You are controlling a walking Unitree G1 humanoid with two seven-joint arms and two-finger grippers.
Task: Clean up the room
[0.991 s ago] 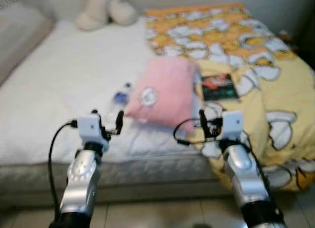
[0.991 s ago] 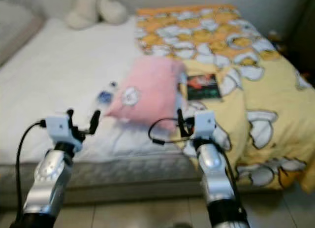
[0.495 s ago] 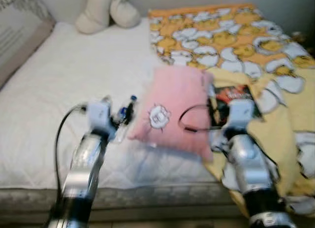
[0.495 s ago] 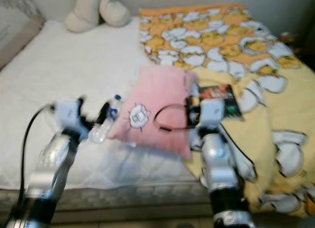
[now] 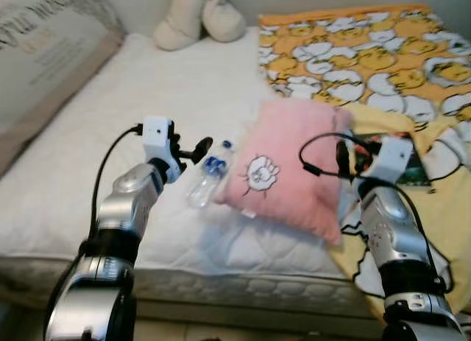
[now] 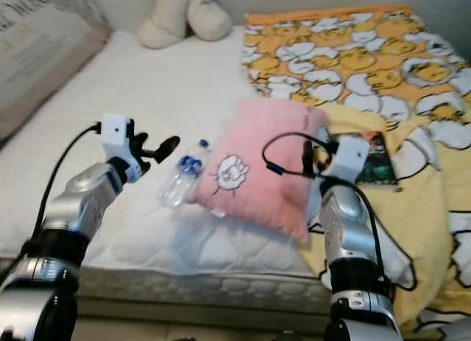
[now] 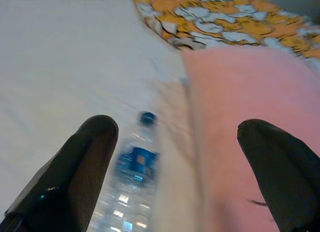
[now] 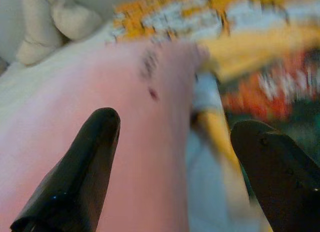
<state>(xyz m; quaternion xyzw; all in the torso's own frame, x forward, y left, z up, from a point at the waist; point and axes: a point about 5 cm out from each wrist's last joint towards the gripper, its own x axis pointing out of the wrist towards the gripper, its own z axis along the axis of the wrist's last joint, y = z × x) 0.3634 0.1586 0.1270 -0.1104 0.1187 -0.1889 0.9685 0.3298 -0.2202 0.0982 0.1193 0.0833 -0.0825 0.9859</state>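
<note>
Honestly, the left hand [image 5: 193,146] hangs wide open and empty just short of the bottle [image 5: 209,173] lying on the bed [image 5: 96,179] against the pink pillow [image 5: 291,168] — a nudge could roll it. Right hand [image 8: 175,162] — open, empty, over the pillow.

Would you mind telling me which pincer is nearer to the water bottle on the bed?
Left. The left pincer is open, just beside the water bottle on its white-sheet side. The right pincer is open too, on the far side of the pink pillow from the bottle.
</note>
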